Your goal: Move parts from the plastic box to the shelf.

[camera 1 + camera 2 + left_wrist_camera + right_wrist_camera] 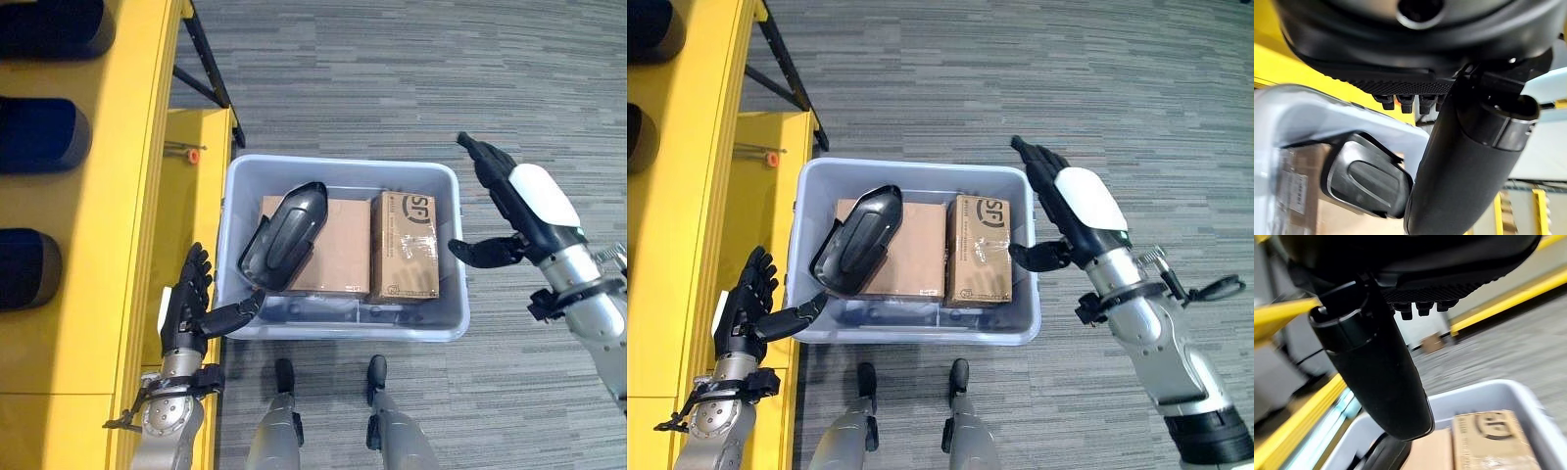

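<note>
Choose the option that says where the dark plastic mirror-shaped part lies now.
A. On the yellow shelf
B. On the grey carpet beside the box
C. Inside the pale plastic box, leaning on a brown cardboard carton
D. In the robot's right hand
C: the dark plastic mirror-shaped part rests inside the pale plastic box, propped over the brown cardboard carton, while both hands, left hand and right hand, hold nothing.

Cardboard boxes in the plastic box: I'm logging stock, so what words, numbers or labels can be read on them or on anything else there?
Narrow cardboard box: a large black logo mark at its far end; the small print at its near end is too small to read.
Wide cardboard box: no print showing.
Black part: no text.
Plastic box: no text.
</note>
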You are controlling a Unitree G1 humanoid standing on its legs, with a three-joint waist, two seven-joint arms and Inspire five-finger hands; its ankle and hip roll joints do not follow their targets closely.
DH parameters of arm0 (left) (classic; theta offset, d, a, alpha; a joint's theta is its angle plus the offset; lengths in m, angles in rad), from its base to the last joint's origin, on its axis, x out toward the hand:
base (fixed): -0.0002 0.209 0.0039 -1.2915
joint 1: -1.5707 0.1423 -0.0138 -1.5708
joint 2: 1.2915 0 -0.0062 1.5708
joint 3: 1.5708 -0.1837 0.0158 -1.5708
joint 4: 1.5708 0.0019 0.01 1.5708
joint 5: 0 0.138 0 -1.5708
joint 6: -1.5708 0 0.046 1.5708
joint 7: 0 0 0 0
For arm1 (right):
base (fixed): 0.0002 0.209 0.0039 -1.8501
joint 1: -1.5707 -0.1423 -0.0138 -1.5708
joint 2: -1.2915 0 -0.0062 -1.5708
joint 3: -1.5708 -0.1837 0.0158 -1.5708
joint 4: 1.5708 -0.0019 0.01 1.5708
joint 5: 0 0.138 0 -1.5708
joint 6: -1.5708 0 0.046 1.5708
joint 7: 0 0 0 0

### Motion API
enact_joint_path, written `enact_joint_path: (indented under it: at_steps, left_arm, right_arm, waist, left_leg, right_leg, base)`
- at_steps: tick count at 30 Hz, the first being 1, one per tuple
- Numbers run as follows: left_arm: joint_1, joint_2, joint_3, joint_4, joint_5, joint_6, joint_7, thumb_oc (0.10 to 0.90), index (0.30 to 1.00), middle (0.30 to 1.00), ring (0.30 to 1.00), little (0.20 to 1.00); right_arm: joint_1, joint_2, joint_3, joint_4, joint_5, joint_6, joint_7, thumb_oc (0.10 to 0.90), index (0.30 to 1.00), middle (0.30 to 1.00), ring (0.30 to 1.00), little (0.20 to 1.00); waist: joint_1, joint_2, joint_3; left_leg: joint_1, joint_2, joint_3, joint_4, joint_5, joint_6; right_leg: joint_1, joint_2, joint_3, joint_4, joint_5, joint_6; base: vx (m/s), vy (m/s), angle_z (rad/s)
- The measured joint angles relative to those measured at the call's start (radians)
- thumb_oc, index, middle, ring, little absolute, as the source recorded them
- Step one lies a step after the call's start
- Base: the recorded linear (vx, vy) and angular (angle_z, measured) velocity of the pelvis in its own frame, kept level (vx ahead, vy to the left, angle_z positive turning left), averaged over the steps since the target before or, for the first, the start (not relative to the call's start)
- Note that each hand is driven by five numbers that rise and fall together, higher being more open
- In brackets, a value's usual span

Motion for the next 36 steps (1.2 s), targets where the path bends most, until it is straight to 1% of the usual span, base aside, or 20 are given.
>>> enact_joint_path:
  at_steps: [2, 3, 4, 5, 6, 8, 10, 12, 13, 14, 16, 19, 21, 23, 24, 25, 28, 34, 36]
  left_arm:
    - [-0.001, 0.001, 0.001, 0.001, 0.0, 0.0, 0.007, 0.9, 1.0, 1.0, 1.0, 1.0]
    - [0.0, 0.001, 0.004, 0.0, -0.001, 0.0, 0.01, 0.9, 1.0, 1.0, 1.0, 1.0]
    - [0.0, 0.001, 0.006, 0.0, 0.0, -0.001, 0.011, 0.9, 1.0, 1.0, 1.0, 1.0]
    - [0.0, 0.001, 0.006, 0.0, -0.001, -0.001, 0.016, 0.9, 1.0, 1.0, 1.0, 1.0]
    - [0.002, 0.001, 0.006, 0.001, -0.001, 0.0, 0.024, 0.9, 1.0, 1.0, 1.0, 1.0]
    - [0.003, 0.002, 0.008, 0.001, -0.001, 0.0, 0.029, 0.9, 1.0, 1.0, 1.0, 1.0]
    - [0.006, 0.002, 0.021, 0.0, -0.001, -0.001, 0.032, 0.9, 1.0, 1.0, 1.0, 1.0]
    - [-0.002, 0.003, 0.022, 0.0, -0.001, -0.001, 0.042, 0.9, 1.0, 1.0, 1.0, 1.0]
    - [-0.004, 0.002, 0.023, 0.0, -0.001, -0.002, 0.051, 0.9, 1.0, 1.0, 1.0, 1.0]
    - [-0.005, 0.003, 0.028, 0.0, -0.001, -0.002, 0.055, 0.9, 1.0, 1.0, 1.0, 1.0]
    - [-0.009, 0.004, 0.031, 0.0, -0.001, -0.002, 0.07, 0.9, 1.0, 1.0, 1.0, 1.0]
    - [-0.023, 0.003, 0.035, -0.001, -0.001, -0.002, 0.072, 0.9, 1.0, 1.0, 1.0, 1.0]
    - [-0.027, 0.007, 0.034, -0.002, -0.001, -0.003, 0.073, 0.9, 1.0, 1.0, 1.0, 1.0]
    - [-0.028, 0.011, 0.034, -0.003, 0.0, -0.003, 0.073, 0.9, 1.0, 1.0, 1.0, 1.0]
    - [-0.028, 0.014, 0.026, -0.003, 0.0, -0.003, 0.072, 0.9, 1.0, 1.0, 1.0, 1.0]
    - [-0.029, 0.014, 0.019, -0.003, 0.0, -0.003, 0.073, 0.9, 1.0, 1.0, 1.0, 1.0]
    - [-0.037, 0.038, 0.003, -0.003, 0.0, -0.003, 0.074, 0.9, 1.0, 1.0, 1.0, 1.0]
    - [-0.07, 0.042, -0.013, -0.003, 0.0, -0.003, 0.076, 0.9, 1.0, 1.0, 1.0, 1.0]
    - [-0.073, 0.044, -0.014, -0.003, 0.0, -0.005, 0.078, 0.9, 1.0, 1.0, 1.0, 1.0]
  right_arm:
    - [-0.036, -0.001, 0.036, 0.001, 0.0, -0.001, 0.0, 0.9, 1.0, 1.0, 1.0, 1.0]
    - [-0.074, -0.01, 0.081, 0.002, -0.003, -0.002, 0.005, 0.9, 1.0, 1.0, 1.0, 1.0]
    - [-0.092, -0.011, 0.1, 0.003, -0.004, -0.002, 0.012, 0.9, 1.0, 1.0, 1.0, 1.0]
    - [-0.118, -0.018, 0.133, 0.003, -0.006, -0.002, 0.02, 0.9, 1.0, 1.0, 1.0, 1.0]
    - [-0.127, -0.017, 0.143, 0.003, -0.014, -0.005, 0.026, 0.9, 1.0, 1.0, 1.0, 1.0]
    - [-0.14, -0.024, 0.153, 0.004, -0.041, -0.007, 0.037, 0.9, 1.0, 1.0, 1.0, 1.0]
    - [-0.187, -0.04, 0.206, 0.013, -0.066, -0.006, 0.044, 0.9, 1.0, 1.0, 1.0, 1.0]
    - [-0.221, -0.047, 0.235, 0.032, -0.093, -0.011, 0.052, 0.9, 1.0, 1.0, 1.0, 1.0]
    - [-0.24, -0.051, 0.249, 0.038, -0.116, -0.01, 0.052, 0.9, 1.0, 1.0, 1.0, 1.0]
    - [-0.267, -0.054, 0.274, 0.047, -0.129, -0.01, 0.052, 0.9, 1.0, 1.0, 1.0, 1.0]
    - [-0.29, -0.055, 0.288, 0.053, -0.158, -0.011, 0.052, 0.9, 1.0, 1.0, 1.0, 1.0]
    - [-0.331, -0.063, 0.323, 0.086, -0.18, -0.009, 0.053, 0.9, 1.0, 1.0, 1.0, 1.0]
    - [-0.372, -0.066, 0.356, 0.115, -0.196, -0.008, 0.053, 0.9, 1.0, 1.0, 1.0, 1.0]
    - [-0.379, -0.066, 0.357, 0.117, -0.196, -0.008, 0.054, 0.9, 1.0, 1.0, 1.0, 1.0]
    - [-0.384, -0.067, 0.358, 0.117, -0.198, -0.009, 0.054, 0.9, 1.0, 1.0, 1.0, 1.0]
    - [-0.387, -0.067, 0.359, 0.12, -0.2, -0.008, 0.054, 0.9, 1.0, 1.0, 1.0, 1.0]
    - [-0.424, -0.071, 0.382, 0.133, -0.228, -0.009, 0.053, 0.9, 1.0, 1.0, 1.0, 1.0]
    - [-0.473, -0.071, 0.41, 0.163, -0.24, 0.005, 0.046, 0.9, 1.0, 1.0, 1.0, 1.0]
    - [-0.494, -0.071, 0.433, 0.174, -0.262, 0.006, 0.036, 0.9, 1.0, 1.0, 1.0, 1.0]
  waist:
    - [0.014, -0.013, 0.007]
    - [0.04, -0.027, 0.014]
    - [0.048, -0.035, 0.018]
    - [0.059, -0.05, 0.025]
    - [0.07, -0.058, 0.029]
    - [0.083, -0.07, 0.035]
    - [0.1, -0.086, 0.046]
    - [0.105, -0.09, 0.053]
    - [0.117, -0.089, 0.063]
    - [0.118, -0.087, 0.074]
    - [0.124, -0.083, 0.092]
    - [0.142, -0.079, 0.116]
    - [0.147, -0.068, 0.132]
    - [0.151, -0.06, 0.142]
    - [0.165, -0.054, 0.156]
    - [0.169, -0.049, 0.162]
    - [0.169, -0.035, 0.173]
    - [0.169, -0.028, 0.178]
    - [0.169, -0.027, 0.179]
  left_leg:
    - [-0.006, 0.004, -0.005, 0.002, 0.001, -0.002]
    - [-0.014, 0.007, -0.009, 0.005, 0.001, -0.002]
    - [-0.016, 0.009, -0.011, 0.005, 0.001, -0.002]
    - [-0.019, 0.011, -0.015, 0.005, 0.002, -0.004]
    - [-0.024, 0.012, -0.02, 0.005, 0.004, -0.006]
    - [-0.033, 0.01, -0.035, 0.005, 0.005, -0.008]
    - [-0.04, 0.01, -0.049, 0.007, 0.007, -0.011]
    - [-0.052, 0.01, -0.068, 0.006, 0.013, -0.018]
    - [-0.054, 0.01, -0.076, 0.007, 0.014, -0.019]
    - [-0.057, 0.01, -0.089, 0.007, 0.017, -0.021]
    - [-0.07, 0.01, -0.111, 0.007, 0.023, -0.025]
    - [-0.084, 0.01, -0.137, 0.007, 0.029, -0.03]
    - [-0.096, 0.01, -0.162, 0.007, 0.034, -0.035]
    - [-0.103, 0.009, -0.173, 0.007, 0.037, -0.037]
    - [-0.105, 0.008, -0.177, 0.007, 0.038, -0.039]
    - [-0.109, 0.008, -0.183, 0.007, 0.039, -0.04]
    - [-0.128, 0.009, -0.204, 0.009, 0.043, -0.046]
    - [-0.144, 0.008, -0.22, 0.009, 0.045, -0.049]
    - [-0.151, 0.008, -0.221, 0.009, 0.045, -0.05]
  right_leg:
    - [-0.001, 0.004, -0.009, 0.0, -0.001, -0.001]
    - [-0.004, 0.008, -0.014, 0.0, -0.002, -0.003]
    - [-0.005, 0.009, -0.017, 0.0, -0.003, -0.004]
    - [-0.007, 0.012, -0.021, 0.0, -0.004, -0.006]
    - [-0.007, 0.012, -0.025, 0.0, -0.005, -0.007]
    - [-0.008, 0.011, -0.041, 0.0, -0.008, -0.007]
    - [-0.007, 0.013, -0.06, 0.0, -0.01, -0.008]
    - [-0.007, 0.015, -0.073, 0.0, -0.013, -0.01]
    - [-0.004, 0.016, -0.079, 0.0, -0.016, -0.01]
    - [0.0, 0.016, -0.093, 0.0, -0.017, -0.01]
    - [0.0, 0.019, -0.112, 0.0, -0.02, -0.012]
    - [0.0, 0.024, -0.133, 0.0, -0.024, -0.015]
    - [0.003, 0.027, -0.161, 0.0, -0.03, -0.016]
    - [0.003, 0.028, -0.174, 0.0, -0.033, -0.018]
    - [0.003, 0.03, -0.177, 0.0, -0.036, -0.018]
    - [0.003, 0.03, -0.183, 0.0, -0.038, -0.018]
    - [0.0, 0.034, -0.21, 0.0, -0.043, -0.019]
    - [-0.006, 0.038, -0.229, 0.001, -0.051, -0.021]
    - [-0.014, 0.038, -0.231, 0.005, -0.055, -0.022]
  base:
    - [-0.01, -0.05, 0.11]
    - [0.0, -0.041, 0.08]
    - [0.0, -0.06, 0.08]
    - [0.0, -0.038, 0.11]
    - [0.0, -0.058, 0.16]
    - [-0.01, -0.042, 0.18]
    - [-0.02, -0.055, 0.19]
    - [-0.01, -0.072, 0.26]
    - [-0.01, -0.079, 0.23]
    - [-0.02, -0.072, 0.23]
    - [-0.01, -0.079, 0.28]
    - [-0.01, -0.072, 0.24]
    - [-0.02, -0.052, 0.31]
    - [-0.01, -0.064, 0.18]
    - [-0.04, -0.076, 0.14]
    - [-0.05, -0.056, 0.2]
    - [-0.01, -0.04, 0.2]
    - [-0.01, -0.051, 0.09]
    - [0.0, -0.034, 0.03]
